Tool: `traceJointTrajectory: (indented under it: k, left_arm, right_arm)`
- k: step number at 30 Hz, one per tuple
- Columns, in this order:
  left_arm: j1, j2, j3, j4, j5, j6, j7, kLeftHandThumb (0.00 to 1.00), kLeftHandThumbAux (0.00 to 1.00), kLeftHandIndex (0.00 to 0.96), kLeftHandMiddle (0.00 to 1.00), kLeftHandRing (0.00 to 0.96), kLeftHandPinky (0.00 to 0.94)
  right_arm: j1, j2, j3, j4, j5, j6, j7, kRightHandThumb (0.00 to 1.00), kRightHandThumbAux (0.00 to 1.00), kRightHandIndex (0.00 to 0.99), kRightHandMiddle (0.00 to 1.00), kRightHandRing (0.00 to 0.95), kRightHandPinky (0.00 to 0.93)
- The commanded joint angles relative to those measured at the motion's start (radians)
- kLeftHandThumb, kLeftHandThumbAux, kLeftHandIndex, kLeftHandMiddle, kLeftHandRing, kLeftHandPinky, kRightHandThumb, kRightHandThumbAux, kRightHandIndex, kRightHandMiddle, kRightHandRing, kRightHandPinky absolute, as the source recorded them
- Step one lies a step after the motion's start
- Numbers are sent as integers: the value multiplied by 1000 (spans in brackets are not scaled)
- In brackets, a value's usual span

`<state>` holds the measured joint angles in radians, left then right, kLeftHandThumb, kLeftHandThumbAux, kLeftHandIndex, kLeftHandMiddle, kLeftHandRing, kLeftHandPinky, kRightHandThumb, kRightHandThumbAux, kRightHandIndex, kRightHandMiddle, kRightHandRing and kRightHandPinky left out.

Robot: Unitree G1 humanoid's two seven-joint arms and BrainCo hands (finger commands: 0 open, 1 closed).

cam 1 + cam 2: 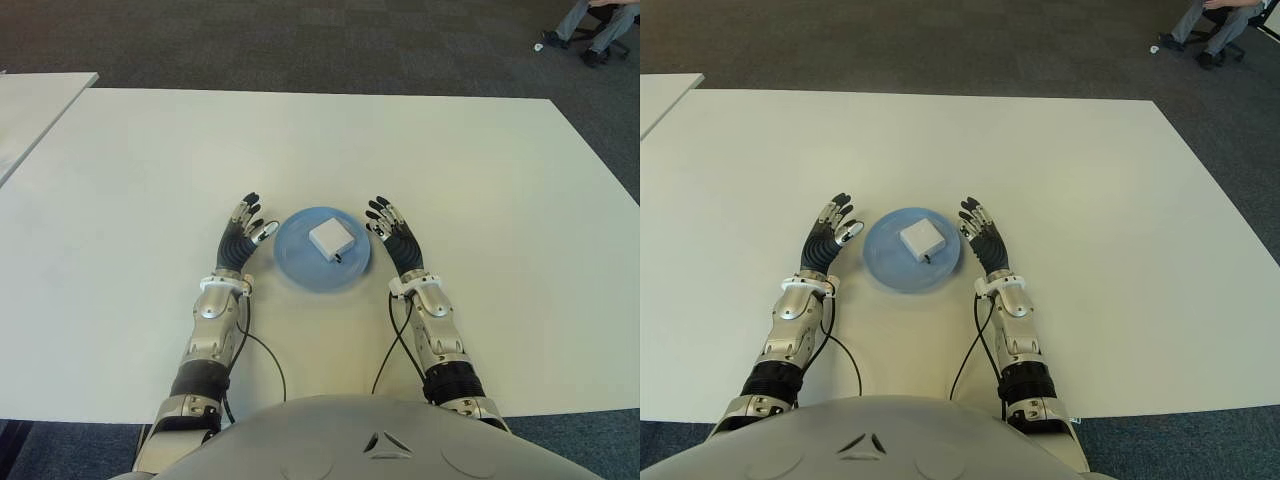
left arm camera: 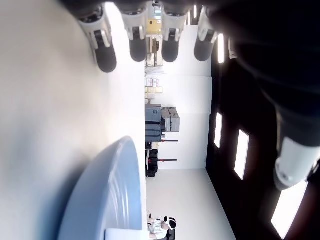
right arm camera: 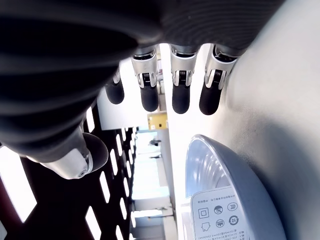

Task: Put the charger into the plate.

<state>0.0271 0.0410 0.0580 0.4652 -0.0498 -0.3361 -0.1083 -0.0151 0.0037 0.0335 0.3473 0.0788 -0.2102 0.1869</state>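
Observation:
A white square charger (image 1: 331,239) lies inside the round blue plate (image 1: 296,262) on the white table, between my two hands. My left hand (image 1: 243,232) shows just left of the plate, fingers spread and holding nothing. On the plate's right side my right hand (image 1: 392,230) is likewise open and empty. The right wrist view shows the charger's printed label (image 3: 218,215) in the plate (image 3: 210,165) beside straight fingers (image 3: 181,100). In the left wrist view the plate's rim (image 2: 107,185) appears beyond the extended fingers (image 2: 137,47).
The white table (image 1: 130,180) stretches wide around the plate. A second table's corner (image 1: 30,105) sits at the far left. A seated person's legs (image 1: 590,30) show at the far right on dark carpet.

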Motion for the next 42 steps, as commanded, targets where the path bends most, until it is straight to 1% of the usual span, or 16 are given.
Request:
traceJointTrajectory:
  k: [1, 15, 21, 31, 42]
  left_arm:
    - [48, -9, -9, 78, 7, 68, 2, 0, 578, 12, 64, 45, 44]
    - [36, -11, -9, 103, 9, 47, 3, 0, 577, 17, 66, 52, 60]
    - [35, -13, -10, 101, 10, 51, 6, 0, 573, 16, 62, 46, 47]
    - [32, -16, -13, 104, 11, 51, 3, 0, 567, 19, 62, 46, 55]
    - [28, -23, -16, 109, 15, 49, 7, 0, 570, 20, 63, 50, 56]
  right_arm:
    - [-8, 0, -4, 51, -4, 28, -5, 0, 568, 26, 111, 96, 65]
    - [-67, 4, -16, 137, -14, 2, -19, 0, 571, 23, 97, 83, 73]
    - [-87, 4, -22, 167, -16, -12, -25, 0, 573, 22, 95, 81, 69]
    - [-101, 1, -28, 194, -17, -29, -30, 0, 574, 26, 91, 79, 70]
    - [-108, -2, -36, 209, -15, -29, -33, 0, 576, 26, 89, 78, 75]
